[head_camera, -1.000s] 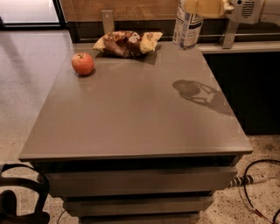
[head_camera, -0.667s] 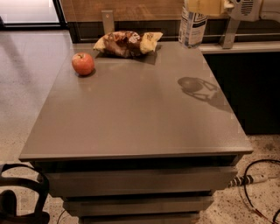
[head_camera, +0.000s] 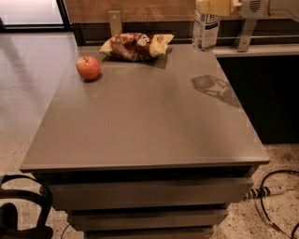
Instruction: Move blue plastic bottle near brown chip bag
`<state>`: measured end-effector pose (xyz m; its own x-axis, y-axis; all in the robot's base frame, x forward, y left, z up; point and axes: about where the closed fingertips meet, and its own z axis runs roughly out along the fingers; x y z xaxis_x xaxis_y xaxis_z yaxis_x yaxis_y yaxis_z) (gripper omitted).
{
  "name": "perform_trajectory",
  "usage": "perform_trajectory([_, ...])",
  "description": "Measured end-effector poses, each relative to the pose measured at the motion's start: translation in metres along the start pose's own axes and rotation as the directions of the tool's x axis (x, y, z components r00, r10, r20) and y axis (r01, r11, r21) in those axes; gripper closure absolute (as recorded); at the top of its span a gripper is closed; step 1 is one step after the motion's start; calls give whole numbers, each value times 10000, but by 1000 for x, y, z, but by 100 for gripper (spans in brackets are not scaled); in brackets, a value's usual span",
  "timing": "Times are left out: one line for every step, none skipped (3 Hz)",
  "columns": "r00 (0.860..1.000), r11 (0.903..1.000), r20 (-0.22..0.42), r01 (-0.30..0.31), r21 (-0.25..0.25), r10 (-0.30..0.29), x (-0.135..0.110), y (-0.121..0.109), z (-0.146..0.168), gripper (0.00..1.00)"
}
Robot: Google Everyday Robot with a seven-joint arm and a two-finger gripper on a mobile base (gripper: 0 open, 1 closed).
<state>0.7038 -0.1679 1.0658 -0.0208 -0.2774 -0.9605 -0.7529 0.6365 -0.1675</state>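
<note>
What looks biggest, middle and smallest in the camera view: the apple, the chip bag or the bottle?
1. brown chip bag, the widest.
2. blue plastic bottle; its top is hidden by the gripper holding it at the picture's upper edge, so its full height is unsure.
3. apple.

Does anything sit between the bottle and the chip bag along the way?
Nothing visible. The bottle, under the gripper at the far right of the table, has an open line to the chip bag; the apple lies left of the bag.

pincer [head_camera: 214,6], bottle [head_camera: 205,30] top right — apple [head_camera: 88,68] left
</note>
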Motion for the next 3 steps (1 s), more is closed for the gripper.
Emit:
perform_trajectory([9987, 9987, -110, -498, -92, 497, 11, -7, 14, 100])
perform_trajectory([9927, 9933, -372, -1144, 138, 1148, 33, -29, 35, 100])
perform_trajectory([9827, 9829, -351, -1808, 352, 1820, 58, -51, 53, 100])
